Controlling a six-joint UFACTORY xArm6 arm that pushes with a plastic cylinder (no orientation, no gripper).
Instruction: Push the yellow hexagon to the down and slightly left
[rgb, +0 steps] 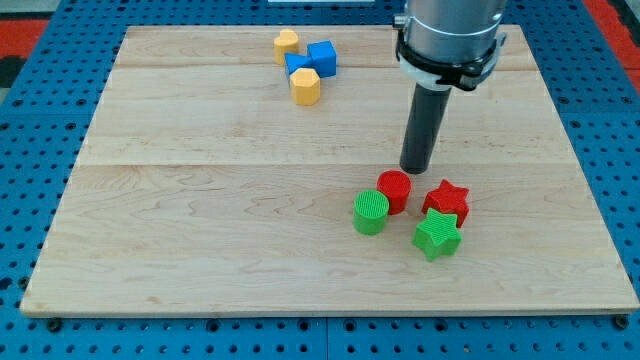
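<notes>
The yellow hexagon (306, 86) sits near the view's top, left of centre, touching a blue block (297, 65) above it. A second blue cube (322, 57) and a yellow heart-like block (287, 43) lie close by. My tip (415, 168) rests on the board far to the lower right of the yellow hexagon, just above the red cylinder (394, 190).
A green cylinder (371, 212), a red star (446, 201) and a green star (437, 236) cluster with the red cylinder at the view's lower right. The wooden board (200, 220) lies on a blue pegboard.
</notes>
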